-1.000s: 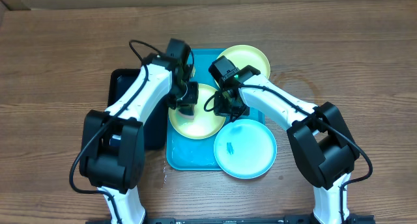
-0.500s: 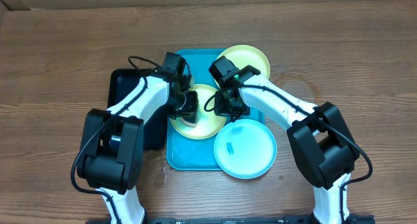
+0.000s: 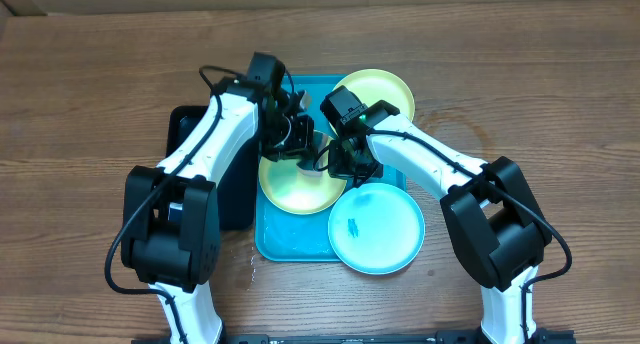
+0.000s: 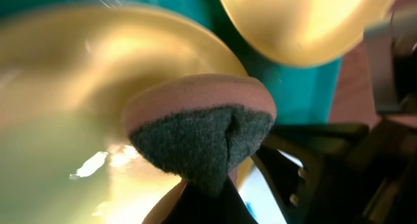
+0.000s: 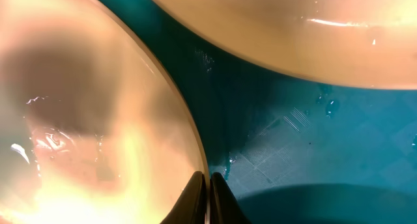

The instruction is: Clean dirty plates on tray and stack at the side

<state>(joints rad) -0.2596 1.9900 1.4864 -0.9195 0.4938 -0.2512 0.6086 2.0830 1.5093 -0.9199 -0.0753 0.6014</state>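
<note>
A yellow-green plate (image 3: pixel 298 189) lies tilted in the middle of the turquoise tray (image 3: pixel 290 244). My right gripper (image 3: pixel 341 168) is shut on its right rim, the fingertips (image 5: pixel 201 196) pinching the edge of the plate (image 5: pixel 98 120). My left gripper (image 3: pixel 302 142) is shut on a pink sponge with a dark scouring face (image 4: pixel 203 138), pressed over the far part of this plate (image 4: pixel 58 126). A second yellow-green plate (image 3: pixel 378 92) rests at the tray's far right corner. The light blue plate (image 3: pixel 378 229), with a small blue smudge, sits at the near right.
A black rectangular tray (image 3: pixel 188 174) lies left of the turquoise one, under my left arm. Brown wooden table (image 3: pixel 560 114) surrounds both trays. Water drops glisten on the tray floor (image 5: pixel 293 133).
My left gripper has swept the sponge down over the plate and then back up and to the right, close to the right gripper. The right gripper and the plates have stayed put.
</note>
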